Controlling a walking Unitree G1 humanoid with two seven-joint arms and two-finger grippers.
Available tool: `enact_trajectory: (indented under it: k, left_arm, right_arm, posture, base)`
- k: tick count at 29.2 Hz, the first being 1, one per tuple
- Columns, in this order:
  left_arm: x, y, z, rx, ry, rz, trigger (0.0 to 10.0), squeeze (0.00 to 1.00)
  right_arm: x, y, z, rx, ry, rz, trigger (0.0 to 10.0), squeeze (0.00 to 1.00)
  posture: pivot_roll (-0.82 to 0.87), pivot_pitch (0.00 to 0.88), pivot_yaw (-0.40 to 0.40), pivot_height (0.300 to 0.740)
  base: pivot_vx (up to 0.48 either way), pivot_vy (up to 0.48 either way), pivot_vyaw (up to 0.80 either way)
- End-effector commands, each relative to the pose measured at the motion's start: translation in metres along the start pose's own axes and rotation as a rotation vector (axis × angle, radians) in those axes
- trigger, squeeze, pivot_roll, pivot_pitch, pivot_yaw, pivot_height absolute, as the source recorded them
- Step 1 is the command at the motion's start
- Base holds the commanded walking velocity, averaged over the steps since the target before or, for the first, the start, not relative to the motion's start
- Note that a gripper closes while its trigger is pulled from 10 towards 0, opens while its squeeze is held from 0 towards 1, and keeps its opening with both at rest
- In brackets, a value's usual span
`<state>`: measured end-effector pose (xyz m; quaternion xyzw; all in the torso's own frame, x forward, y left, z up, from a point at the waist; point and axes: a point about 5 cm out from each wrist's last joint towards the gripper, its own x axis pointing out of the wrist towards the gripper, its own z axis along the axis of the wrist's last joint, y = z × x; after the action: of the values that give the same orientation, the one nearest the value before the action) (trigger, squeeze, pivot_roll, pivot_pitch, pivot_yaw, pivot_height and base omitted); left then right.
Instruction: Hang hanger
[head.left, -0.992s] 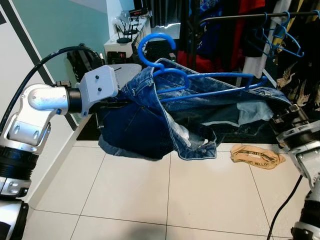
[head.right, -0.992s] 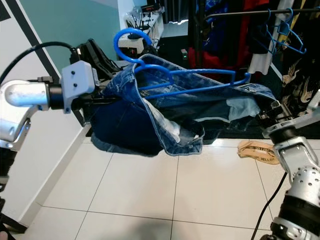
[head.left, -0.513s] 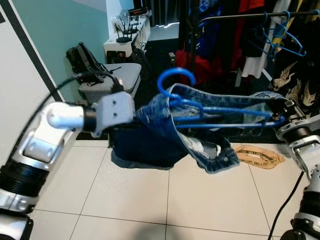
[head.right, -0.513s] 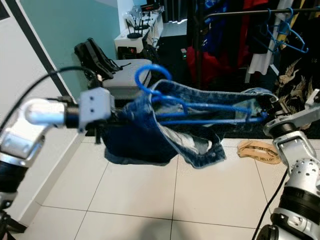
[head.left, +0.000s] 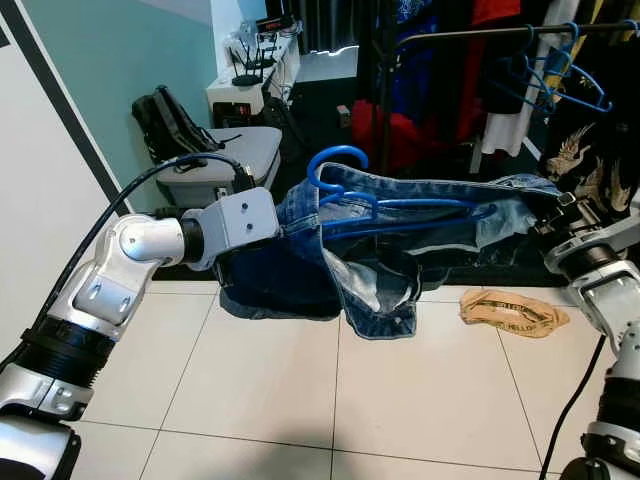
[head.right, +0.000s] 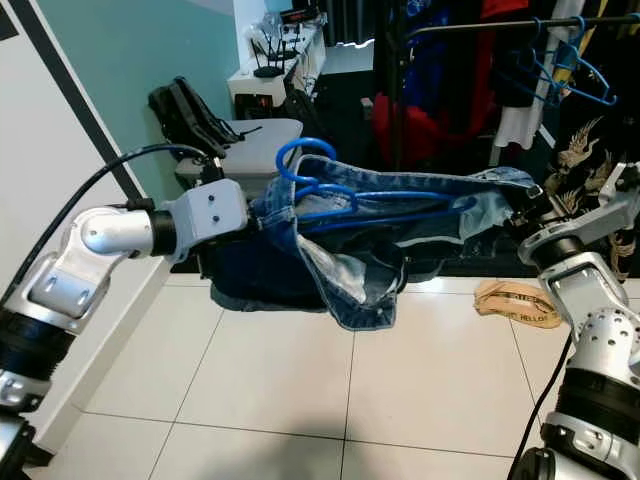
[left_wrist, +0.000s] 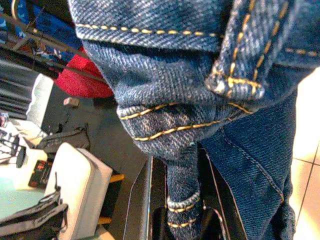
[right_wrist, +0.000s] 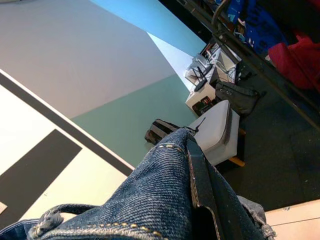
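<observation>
A pair of blue jeans is stretched in the air between the two arms, in front of the clothes rail, with a blue hanger lying along its top edge, hook curling up at the left-arm end. The jeans hang well below the rail and nearer the robot than the garments on it; more blue hangers dangle from the rail's right end.

The left tool is closed on the jeans: the left wrist view shows its two black fingers pinching a denim fold with orange stitching, a detail the head views hide behind folded cloth. That view also shows a grey seat and a red garment under the rail.

The right tool is at the opposite end of the jeans, below the rail's right end; the right wrist view has denim bunched close against the camera, but whether its fingers are clamped or apart I cannot tell. Beyond it stand a teal wall and a black backpack.

On the tiled floor under the rail lies a tan strap.
</observation>
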<state>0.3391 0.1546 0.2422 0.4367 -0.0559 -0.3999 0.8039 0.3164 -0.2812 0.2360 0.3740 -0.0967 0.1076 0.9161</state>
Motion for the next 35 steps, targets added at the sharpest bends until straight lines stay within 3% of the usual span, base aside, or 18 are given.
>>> enact_trajectory:
  k: [1,10,11,12,13,14,15,17,18,19,20,23,25,28,29,30,31,35]
  left_arm:
    - [-0.012,0.005,-0.025,-0.022,0.15,0.041,2.6,0.0]
    - [-0.018,0.012,-0.039,0.07,0.299,0.116,2.5,0.0]
    - [-0.013,0.011,-0.038,0.084,0.326,0.139,3.8,0.0]
    - [-0.013,0.011,-0.038,0.084,0.326,0.139,3.8,0.0]
    - [-0.005,0.007,-0.035,0.07,0.338,0.17,4.7,0.0]
    - [-0.005,0.007,-0.035,0.07,0.338,0.17,4.7,0.0]
    - [0.005,0.001,-0.032,0.04,0.346,0.208,4.3,0.0]
    - [0.005,0.001,-0.032,0.04,0.346,0.208,4.3,0.0]
    - [0.013,-0.006,-0.03,0.007,0.348,0.226,5.8,0.0]
    - [0.013,-0.006,-0.03,0.007,0.348,0.226,5.8,0.0]
    - [0.02,-0.014,-0.03,-0.027,0.362,0.241,9.0,0.0]
    - [0.024,-0.019,-0.03,-0.058,0.379,0.254,8.8,0.0]
    - [0.03,-0.025,-0.028,-0.119,0.393,0.285,8.0,0.0]
    - [0.032,-0.026,-0.027,-0.136,0.394,0.297,8.0,0.0]
    - [0.036,-0.028,-0.023,-0.175,0.381,0.309,6.2,0.0]
    - [0.036,-0.028,-0.023,-0.175,0.381,0.309,6.2,0.0]
    - [0.04,-0.03,-0.018,-0.215,0.365,0.319,5.0,0.0]
    - [0.045,-0.032,-0.012,-0.251,0.346,0.324,4.7,0.0]
  right_arm:
    - [-0.002,0.008,0.022,-0.043,-0.083,0.014,0.0,0.0]
    - [0.001,0.011,0.02,-0.045,-0.077,0.01,0.0,0.0]
    - [0.005,0.015,0.014,-0.066,-0.052,0.007,0.0,0.0]
    - [0.005,0.015,0.014,-0.066,-0.052,0.007,0.0,0.0]
    - [0.011,0.022,0.005,-0.083,-0.026,0.015,0.0,0.0]
    - [0.011,0.022,0.005,-0.083,-0.026,0.015,0.0,0.0]
    - [0.017,0.031,-0.003,-0.092,-0.007,0.035,0.0,0.0]
    - [0.017,0.031,-0.003,-0.092,-0.007,0.035,0.0,0.0]
    - [0.022,0.038,-0.01,-0.099,0.002,0.048,0.0,0.0]
    - [0.022,0.038,-0.01,-0.099,0.002,0.048,0.0,0.0]
    - [0.027,0.043,-0.015,-0.119,0.015,0.052,0.0,0.0]
    - [0.031,0.046,-0.019,-0.137,0.024,0.052,0.0,0.0]
    - [0.037,0.05,-0.023,-0.172,0.034,0.042,0.0,0.0]
    - [0.039,0.051,-0.024,-0.177,0.034,0.039,0.0,0.0]
    - [0.042,0.053,-0.028,-0.19,0.041,0.031,0.0,0.0]
    - [0.042,0.053,-0.028,-0.19,0.041,0.031,0.0,0.0]
    - [0.044,0.057,-0.034,-0.202,0.053,0.026,0.0,0.0]
    - [0.047,0.062,-0.042,-0.21,0.072,0.031,0.0,0.0]
  posture:
    - [-0.03,0.0,0.064,0.74]
    - [-0.03,0.0,0.054,0.74]
    - [-0.03,0.0,0.054,0.74]
    - [-0.03,0.0,0.054,0.74]
    - [-0.02,0.0,0.052,0.74]
    - [-0.02,0.0,0.052,0.74]
    - [-0.02,0.0,0.049,0.74]
    - [-0.02,0.0,0.049,0.74]
    - [-0.02,0.0,0.05,0.74]
    - [-0.02,0.0,0.05,0.74]
    - [-0.02,0.0,0.049,0.74]
    - [-0.02,0.0,0.047,0.74]
    - [-0.01,0.0,0.044,0.74]
    - [-0.01,0.0,0.044,0.74]
    - [-0.01,0.0,0.045,0.74]
    - [-0.01,0.0,0.045,0.74]
    - [-0.02,0.0,0.046,0.74]
    - [-0.02,0.0,0.047,0.74]
  base:
    - [0.0,0.0,0.0]
    - [0.0,0.0,0.0]
    - [0.0,0.0,0.0]
    - [0.0,0.0,0.0]
    - [0.0,0.0,0.0]
    - [0.0,0.0,0.0]
    - [0.0,0.0,0.0]
    - [0.0,0.0,0.0]
    - [0.0,0.0,0.0]
    - [0.0,0.0,0.0]
    - [0.0,0.0,0.0]
    - [0.0,0.0,0.0]
    - [0.0,0.0,0.0]
    - [0.0,0.0,0.0]
    - [0.0,0.0,0.0]
    - [0.0,0.0,0.0]
    - [0.0,0.0,0.0]
    - [0.0,0.0,0.0]
